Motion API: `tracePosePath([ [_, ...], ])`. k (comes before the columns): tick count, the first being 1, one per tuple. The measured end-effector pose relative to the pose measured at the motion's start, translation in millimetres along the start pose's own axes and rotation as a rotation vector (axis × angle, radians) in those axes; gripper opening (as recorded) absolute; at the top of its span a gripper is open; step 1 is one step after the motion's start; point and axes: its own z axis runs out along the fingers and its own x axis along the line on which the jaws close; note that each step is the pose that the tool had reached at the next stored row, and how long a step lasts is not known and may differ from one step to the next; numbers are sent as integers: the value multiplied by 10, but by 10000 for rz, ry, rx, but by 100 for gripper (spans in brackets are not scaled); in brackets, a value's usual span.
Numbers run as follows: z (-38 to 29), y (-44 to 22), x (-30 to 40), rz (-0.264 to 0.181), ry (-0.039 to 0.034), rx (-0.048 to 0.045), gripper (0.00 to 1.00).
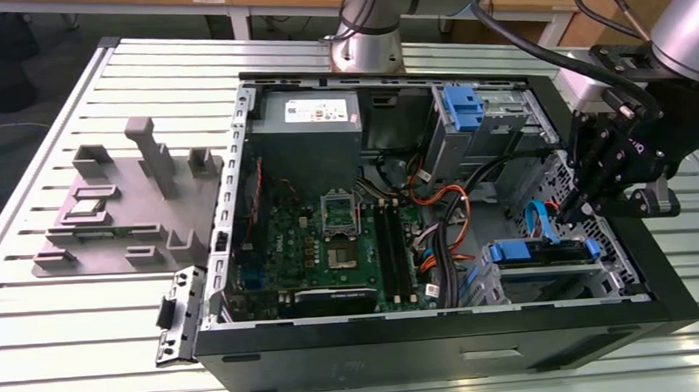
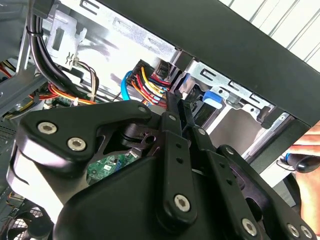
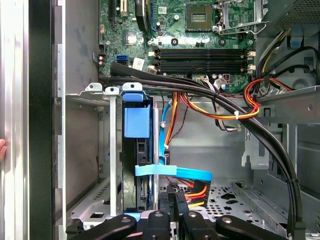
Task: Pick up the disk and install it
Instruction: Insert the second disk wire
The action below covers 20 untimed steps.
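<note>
I see the disk (image 3: 136,150) already seated in the drive cage (image 3: 92,145) beside the motherboard (image 3: 190,30). My gripper (image 3: 177,200), fingers together and empty, sits just beside the disk; I judge installation essentially complete.

Arm (image 1: 367,21) had silver-grey tubular links, black cables looped alongside. Gripper (image 2: 176,100) was matte black with jointed linkage bars, silver pivot screws and narrow black fingers (image 2: 172,107).

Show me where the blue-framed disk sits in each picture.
Exterior view: the disk in the drive bay, at the exterior view's right.
First wrist view: edge-on in the drive bay.
Second wrist view: probably the disk beyond the wires.
Shared landmark: the light-blue cable beside it.
</note>
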Motion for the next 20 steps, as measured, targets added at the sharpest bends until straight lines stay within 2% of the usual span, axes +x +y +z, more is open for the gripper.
tracePosePath([
  [4,0,1,0,0,6,0,16],
  [7,0,1,3,0,125,2,16],
  [10,0,1,22,1,176,3,16],
  [15,2,4,63,3,182,44,16],
  [20,5,35,111,-44,176,170,16],
])
